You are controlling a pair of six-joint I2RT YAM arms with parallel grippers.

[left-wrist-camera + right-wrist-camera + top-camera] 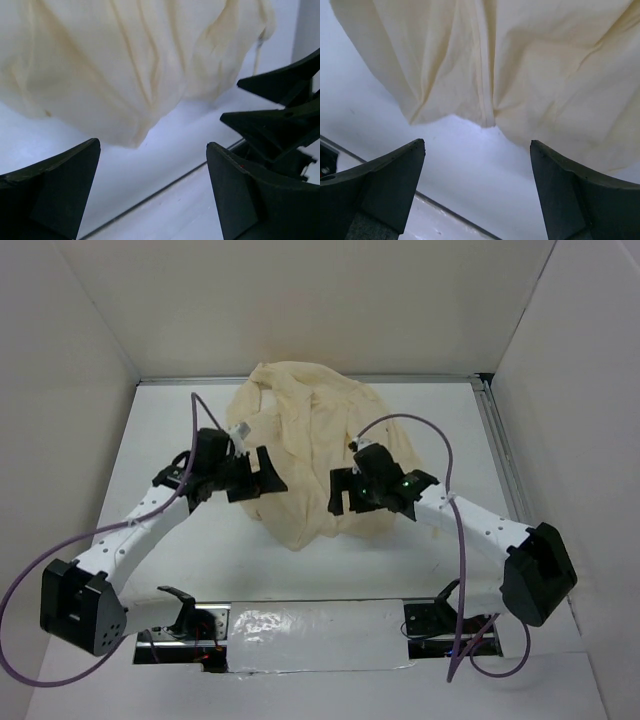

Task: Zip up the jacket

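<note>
A: Where's the jacket (305, 440)?
B: Crumpled on the tabletop (170, 440), toward the back.
A: And the claws?
B: Both wide open, empty: left claw (262, 478) and right claw (340, 495) flank its near edge.

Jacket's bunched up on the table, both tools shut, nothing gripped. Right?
No: both tools are open, not shut. The left tool and right tool show spread jaws in their wrist views. The jacket is bunched up on the table, nothing gripped.
</note>
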